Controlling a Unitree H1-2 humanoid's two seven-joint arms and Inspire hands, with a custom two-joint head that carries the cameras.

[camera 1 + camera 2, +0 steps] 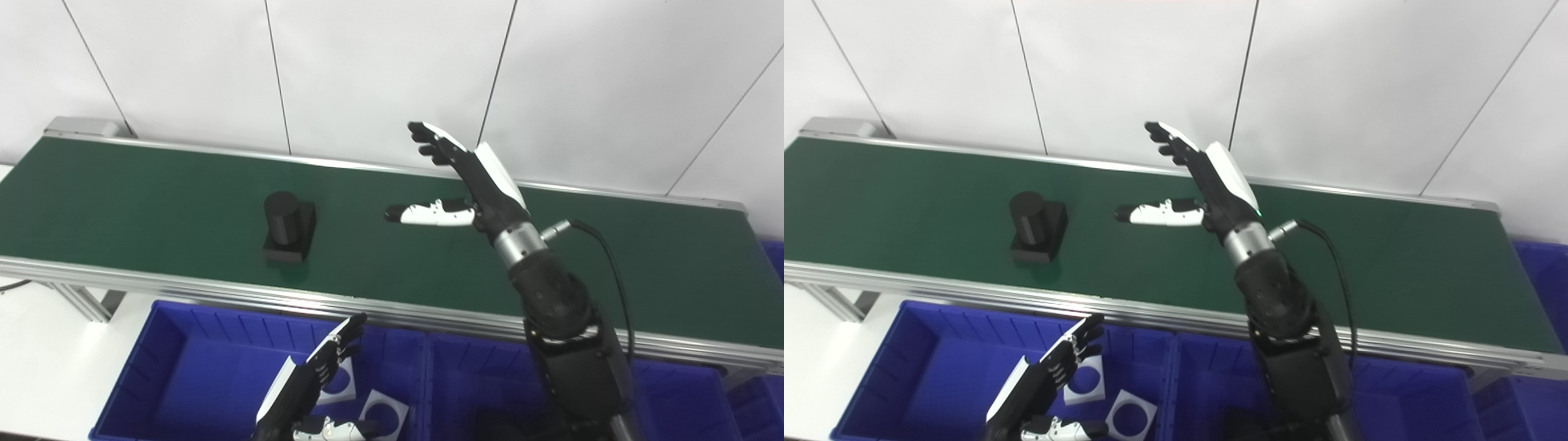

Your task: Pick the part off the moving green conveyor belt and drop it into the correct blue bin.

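Left eye view shows the part (pixel 288 228), a black cylinder standing upright on a square black base, resting on the green conveyor belt (pixel 122 196) left of the belt's middle and nearer its front rail than the back one. Nothing touches it.

To the part's right, well apart from it, the right hand (pixel 456 177) is raised over the belt with its palm turned toward the part. Its fingers (pixel 429 138) are stretched out and pointing up and away, lying close to one another, while the thumb (pixel 422 214) sticks out sideways toward the part, so the hand is spread wide and holds nothing. A black cable (pixel 603 257) loops off its wrist.

Below the belt's front rail sits a row of blue bins. The left hand (pixel 312 380) hovers over the left bin (pixel 177 373), fingers extended and slightly fanned, thumb out to the side, empty. Under it, on that bin's floor, lie two white square pieces (pixel 1132 415) with round holes. The middle bin (pixel 478 373) is largely hidden behind the right forearm, and what seems to be something dark in it is too obscured to identify. Another bin's corner (pixel 773 251) shows at the far right.
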